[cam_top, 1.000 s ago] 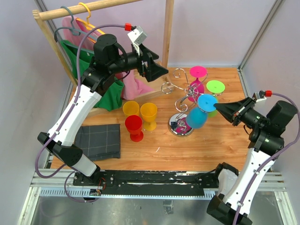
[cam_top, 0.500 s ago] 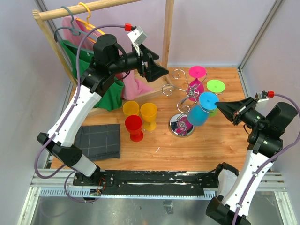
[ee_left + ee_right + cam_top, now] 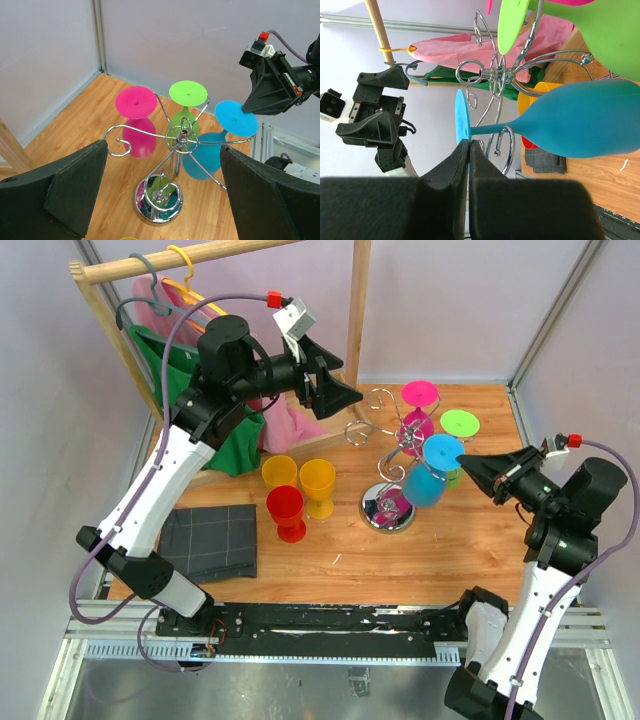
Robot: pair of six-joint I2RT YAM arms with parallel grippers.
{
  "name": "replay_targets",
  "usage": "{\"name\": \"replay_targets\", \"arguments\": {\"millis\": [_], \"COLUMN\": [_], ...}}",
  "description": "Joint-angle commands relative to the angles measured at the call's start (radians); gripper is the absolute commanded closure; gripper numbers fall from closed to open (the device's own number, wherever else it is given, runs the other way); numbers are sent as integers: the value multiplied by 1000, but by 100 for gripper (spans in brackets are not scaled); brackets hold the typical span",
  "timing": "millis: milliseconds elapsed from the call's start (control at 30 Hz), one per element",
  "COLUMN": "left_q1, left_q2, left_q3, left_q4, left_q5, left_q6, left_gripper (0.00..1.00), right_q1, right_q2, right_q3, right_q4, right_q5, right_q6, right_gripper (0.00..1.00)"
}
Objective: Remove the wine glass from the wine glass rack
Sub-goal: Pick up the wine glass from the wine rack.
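The wine glass rack [image 3: 387, 510] is a chrome wire stand with a round mirrored base, set right of centre on the wooden table. A blue wine glass [image 3: 425, 487] hangs upside down from it, beside a pink one [image 3: 421, 395] and a green one [image 3: 460, 424]. My right gripper [image 3: 468, 462] is shut on the rim of the blue glass's foot [image 3: 461, 117]; its stem still sits in a wire hook. In the right wrist view the right gripper [image 3: 469, 142] pinches that disc edge-on. My left gripper [image 3: 165, 195] hovers open, high above and left of the rack [image 3: 159, 200], holding nothing.
A wooden clothes rack [image 3: 200, 254] with hangers and pink and green garments stands at the back left. Yellow [image 3: 279, 471], orange [image 3: 317, 480] and red [image 3: 286, 508] cups stand left of the chrome stand. A dark grey cloth [image 3: 212, 540] lies at the front left.
My right gripper has shifted slightly up and back, still shut on the blue foot, and the blue glass has swung a little with it. The left arm has barely moved.
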Motion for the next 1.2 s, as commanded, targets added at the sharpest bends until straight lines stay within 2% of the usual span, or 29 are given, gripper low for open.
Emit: {"name": "replay_targets", "arguments": {"millis": [0,200,767,1167], "left_q1": [-13,-15,-15,-14], "left_q2": [-32,-46,-66,-76], "left_q3": [6,-4,-6,-18], "left_q4": [10,6,-6,-6], "left_q5": [-13,-20,-23,-18], "left_q6": [1,11,28,29], "left_gripper": [1,1,1,1], "right_q1": [68,149,144,85], "right_q2": [5,34,15,-43], "right_q3": [-5,2,36,71], "right_q4": [68,97,13,-103], "right_q5": [62,129,216,278], "right_q6": [19,15,-29,-61], "right_gripper": [99,99,99,100]}}
